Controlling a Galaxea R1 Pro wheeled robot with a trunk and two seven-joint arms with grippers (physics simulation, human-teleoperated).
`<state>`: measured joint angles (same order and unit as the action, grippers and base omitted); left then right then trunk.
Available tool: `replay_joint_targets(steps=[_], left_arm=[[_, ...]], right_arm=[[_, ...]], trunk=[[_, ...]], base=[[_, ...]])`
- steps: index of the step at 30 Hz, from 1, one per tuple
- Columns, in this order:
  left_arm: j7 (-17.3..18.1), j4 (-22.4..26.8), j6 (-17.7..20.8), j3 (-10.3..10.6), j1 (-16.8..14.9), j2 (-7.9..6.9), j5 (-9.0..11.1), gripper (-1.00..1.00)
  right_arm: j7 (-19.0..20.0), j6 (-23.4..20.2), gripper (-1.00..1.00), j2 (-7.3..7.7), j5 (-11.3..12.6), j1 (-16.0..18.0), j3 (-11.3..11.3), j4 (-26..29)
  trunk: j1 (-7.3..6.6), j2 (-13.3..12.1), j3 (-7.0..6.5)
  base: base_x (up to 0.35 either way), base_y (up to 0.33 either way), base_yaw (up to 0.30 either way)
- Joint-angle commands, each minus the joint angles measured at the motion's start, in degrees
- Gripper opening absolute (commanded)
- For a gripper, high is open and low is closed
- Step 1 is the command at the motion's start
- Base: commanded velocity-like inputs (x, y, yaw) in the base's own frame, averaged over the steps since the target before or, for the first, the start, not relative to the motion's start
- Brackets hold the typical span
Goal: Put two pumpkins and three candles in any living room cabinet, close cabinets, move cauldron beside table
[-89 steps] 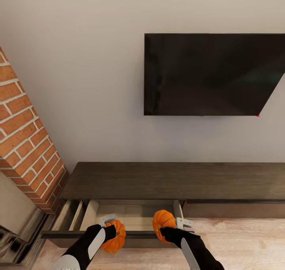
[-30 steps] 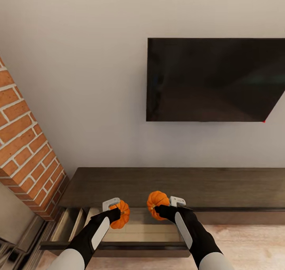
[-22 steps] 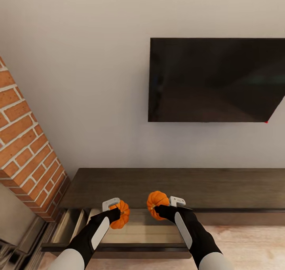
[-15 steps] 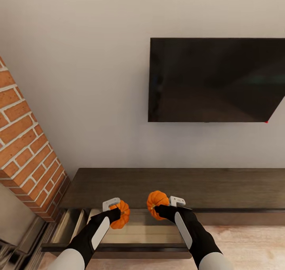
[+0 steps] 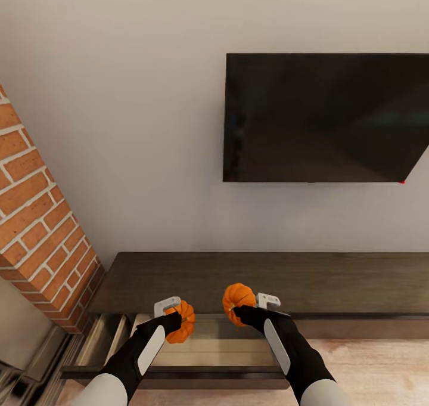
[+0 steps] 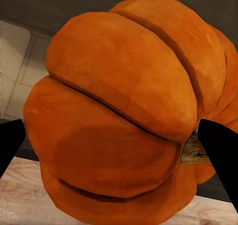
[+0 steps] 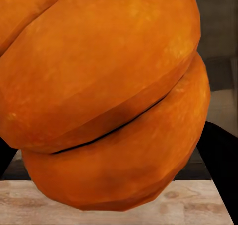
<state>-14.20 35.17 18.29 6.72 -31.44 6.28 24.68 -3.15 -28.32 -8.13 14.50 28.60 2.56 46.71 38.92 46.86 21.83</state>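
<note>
The 2 pumpkins, one (image 5: 180, 321) clamped in the left gripper (image 5: 174, 315) and the other (image 5: 238, 296) in the right gripper (image 5: 249, 304), hang over the open drawer (image 5: 208, 349) of the cabinet (image 5: 333, 278), not yet released. By my reading, dropping them in comes next; 3 candles, closing up and the cauldron remain.

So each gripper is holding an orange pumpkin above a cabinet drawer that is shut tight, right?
Not quite: the drawer is pulled open, its pale inside showing in the head view. The rest holds: the left gripper and the right gripper each hold an orange pumpkin above it.
</note>
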Motion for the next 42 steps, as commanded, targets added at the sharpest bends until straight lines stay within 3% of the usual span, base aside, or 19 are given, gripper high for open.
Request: replay_joint_targets(steps=[1, 23, 28, 42], left_arm=[[-0.6, 0.1, 0.1, 0.3, 0.0, -0.04, 0.6, -1.00], [-0.5, -0.3, -0.4, 0.3, 0.0, 0.13, 0.5, -1.00], [-0.5, -0.3, -0.5, 0.4, 0.0, 0.19, 0.4, -1.00], [-0.5, -3.3, -2.9, 0.5, 0.0, 0.48, 0.3, -1.00]], right_arm=[[-0.3, 0.1, -1.00, 0.05, 0.5, 0.0, 0.2, 0.1], [-0.5, -5.5, -1.00, -0.59, 0.5, 0.0, 0.3, 0.1], [-1.0, -5.7, -1.00, -1.67, 0.4, 0.1, 0.3, -0.3], [-3.2, -5.5, -1.00, -1.86, 0.2, 0.1, 0.4, -2.2]], trunk=[[0.23, 0.5, 0.26], [5.07, 9.3, 4.21], [6.16, 11.3, 5.10], [9.24, 16.9, 7.62]], base=[[0.000, 0.000, 0.000], [0.000, 0.000, 0.000], [0.000, 0.000, 0.000], [0.000, 0.000, 0.000]])
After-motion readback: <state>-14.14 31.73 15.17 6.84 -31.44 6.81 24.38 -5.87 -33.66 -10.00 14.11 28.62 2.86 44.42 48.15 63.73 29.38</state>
